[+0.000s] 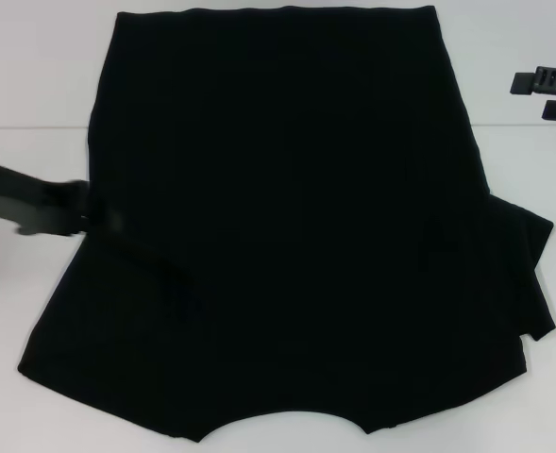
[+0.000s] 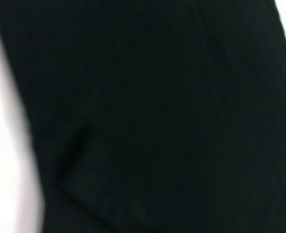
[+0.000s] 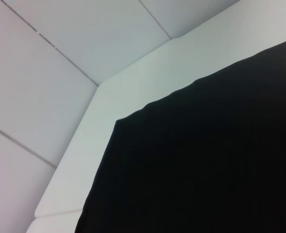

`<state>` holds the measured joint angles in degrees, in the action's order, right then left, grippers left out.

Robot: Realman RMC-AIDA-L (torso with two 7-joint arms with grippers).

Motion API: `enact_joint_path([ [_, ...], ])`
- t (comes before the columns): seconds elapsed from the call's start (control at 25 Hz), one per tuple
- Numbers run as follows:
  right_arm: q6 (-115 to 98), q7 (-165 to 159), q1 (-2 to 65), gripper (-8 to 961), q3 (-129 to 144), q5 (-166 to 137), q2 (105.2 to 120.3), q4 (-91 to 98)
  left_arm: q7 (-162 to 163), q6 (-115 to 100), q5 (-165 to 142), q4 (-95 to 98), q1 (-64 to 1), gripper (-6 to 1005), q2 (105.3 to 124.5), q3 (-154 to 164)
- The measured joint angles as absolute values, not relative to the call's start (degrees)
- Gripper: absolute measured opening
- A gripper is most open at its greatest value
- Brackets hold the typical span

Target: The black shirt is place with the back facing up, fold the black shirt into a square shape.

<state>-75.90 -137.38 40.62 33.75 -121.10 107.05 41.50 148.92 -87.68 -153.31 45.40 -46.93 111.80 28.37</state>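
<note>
Large plain black cloth T-shirt point(image 1: 287, 226) is spread flat on white table point(image 1: 32, 85), presumably for folding; its right sleeve is already tucked inward; left gripper point(image 1: 93, 219) is reached in low at shirt's left edge, fingers nearly closed; right gripper point(image 1: 553, 94) is held beyond shirt's far right corner, open.
</note>
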Motion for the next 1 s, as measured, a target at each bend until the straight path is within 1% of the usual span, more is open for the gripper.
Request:
enact_joint_path([
  [0.08, -76.46, -136.32, 40.59, 935, 34.24, -121.11, 107.03, 41.59, 147.51, -88.17, -150.83, 48.01, -44.52, 119, 111.56, 26.24],
  [0.2, -78.56, -136.21, 40.60, 926, 34.61, -122.86, 106.76, 41.69, 141.53, -90.06, -145.02, 49.10, -41.52, 334, 111.55, 22.48],
  [0.28, -81.18, -137.25, 40.60, 920, 34.15, -126.33, 106.37, 41.76, 132.03, -94.20, -137.87, 48.17, -39.08, 430, 111.87, 18.69],
  [0.36, -84.17, -139.15, 40.32, 914, 33.30, -130.12, 106.03, 42.45, 129.14, -95.66, -135.43, 47.60, -38.36, 526, 112.02, 17.84],
  [0.4, -85.40, -140.17, 40.06, 911, 32.97, -131.73, 105.92, 42.98, 124.75, -97.51, -131.41, 46.59, -36.86, 574, 112.52, 16.78],
  [0.6, -90.50, -145.52, 37.58, 895, 31.99, -137.04, 105.30, 45.96, 124.31, -96.78, -130.52, 45.76, -36.54, 663, 112.82, 16.91],
  [0.84, -91.06, -146.61, 36.22, 877, 31.97, -139.76, 105.22, 44.91, 124.37, -95.99, -130.35, 44.61, -37.97, 770, 112.76, 17.48],
  [0.88, -90.84, -146.61, 36.23, 874, 32.16, -140.50, 105.30, 44.39, 124.36, -95.79, -130.33, 44.21, -38.22, 771, 112.74, 17.47],
  [1.0, -89.96, -146.50, 36.65, 794, 32.56, -142.07, 105.69, 42.73, 124.34, -94.86, -130.32, 43.42, -38.80, 775, 112.73, 17.51],
])
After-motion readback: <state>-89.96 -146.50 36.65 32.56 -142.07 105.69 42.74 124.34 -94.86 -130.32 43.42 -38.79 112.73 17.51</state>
